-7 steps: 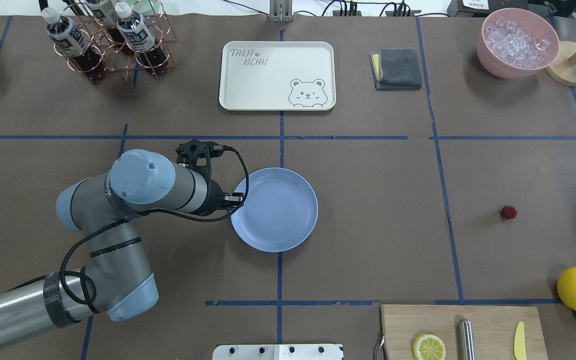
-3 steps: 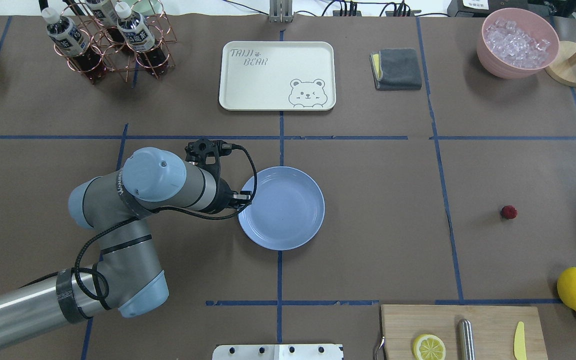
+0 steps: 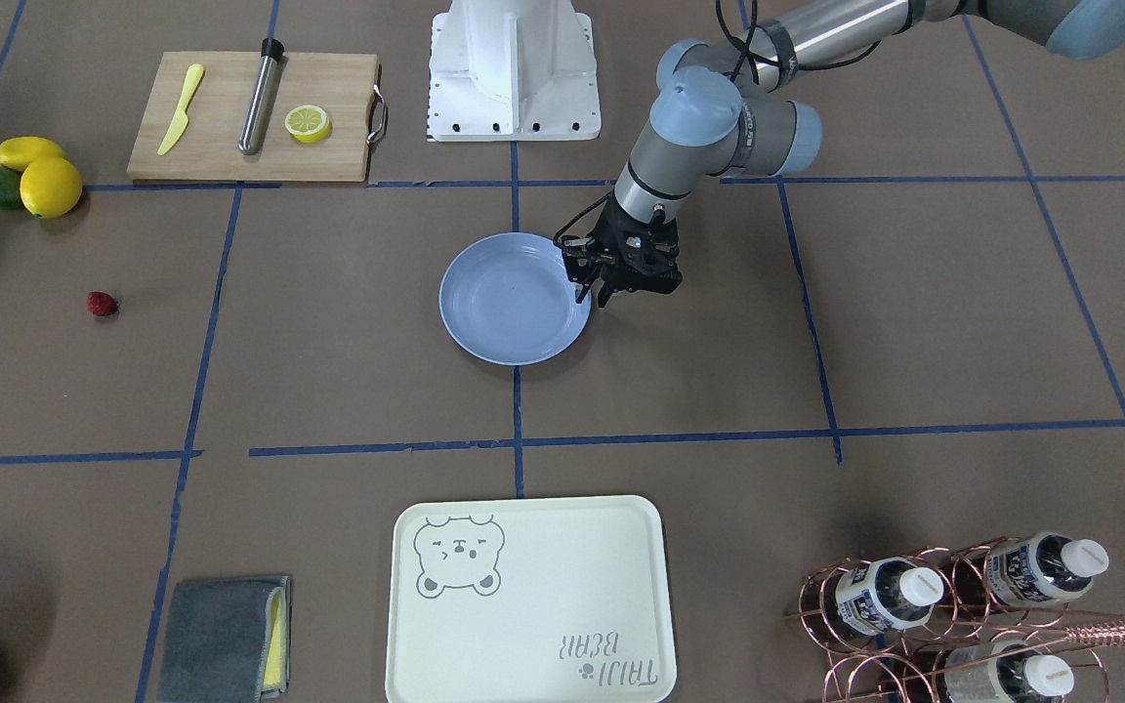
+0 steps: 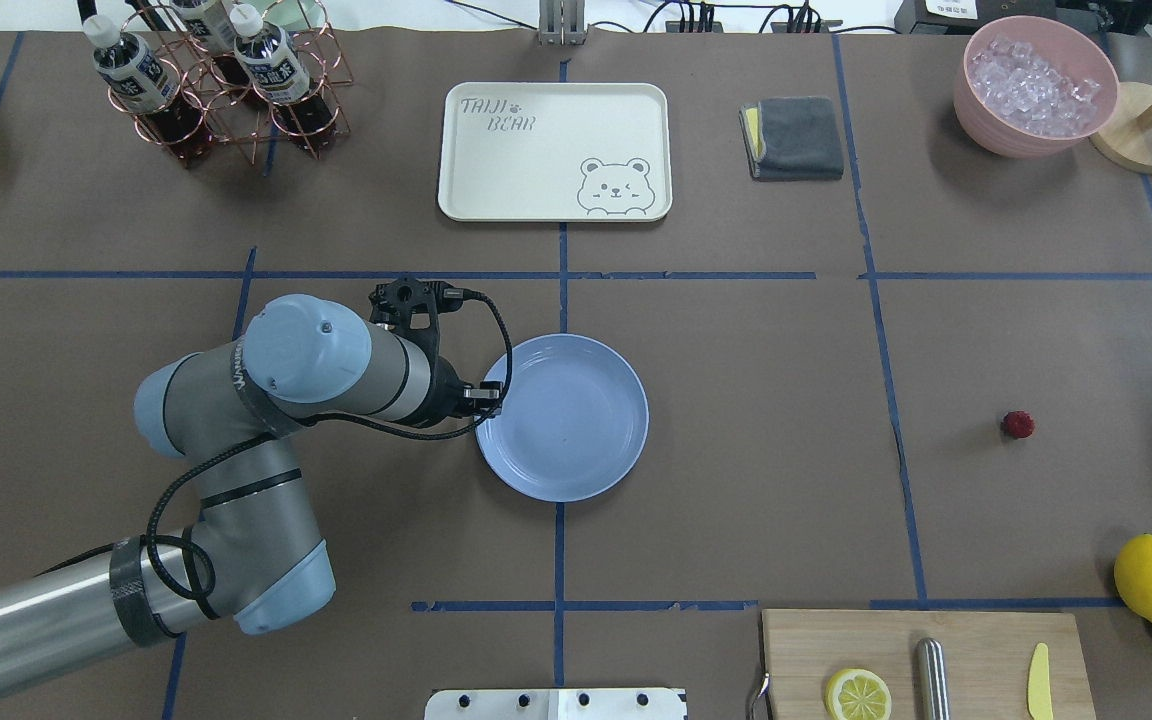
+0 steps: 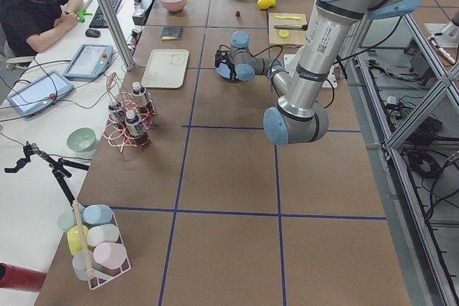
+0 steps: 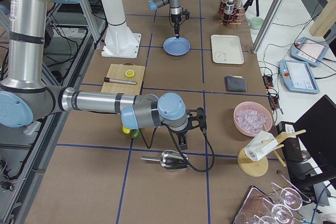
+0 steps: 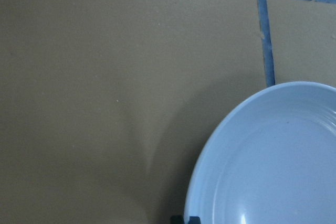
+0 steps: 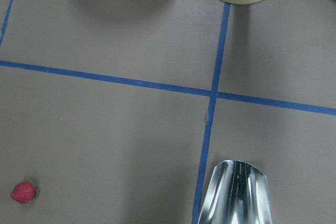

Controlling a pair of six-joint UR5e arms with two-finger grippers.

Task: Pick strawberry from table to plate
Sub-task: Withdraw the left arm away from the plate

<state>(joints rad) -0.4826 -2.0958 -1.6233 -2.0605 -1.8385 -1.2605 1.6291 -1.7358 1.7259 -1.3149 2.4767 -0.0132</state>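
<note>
Nearest, the left gripper (image 4: 489, 392) is seen at the left edge of the plate (image 4: 576, 480). Its two fingers are parting at the rim, one inside and one outside, so the plate appears to be released. The plate is set flat on the table (image 4: 736, 500) near the middle of the overhead frame, and nothing is carried in it.

Farther off, the strawberry (image 4: 1017, 424) is found alone on the table at the right of that frame. It is level with the plate, well apart from it, and beyond a blue tape line (image 4: 886, 380). From the left gripper it lies straight across to the right, with the whole plate between. No long axis can be made out on so small and round a berry.

Farthest out, the right gripper (image 6: 183, 141) is shown only in the right side view, so whether it is parted or closed cannot be told. In its wrist view the strawberry is placed at the lower left corner, and that arm is judged the nearer one.
</note>
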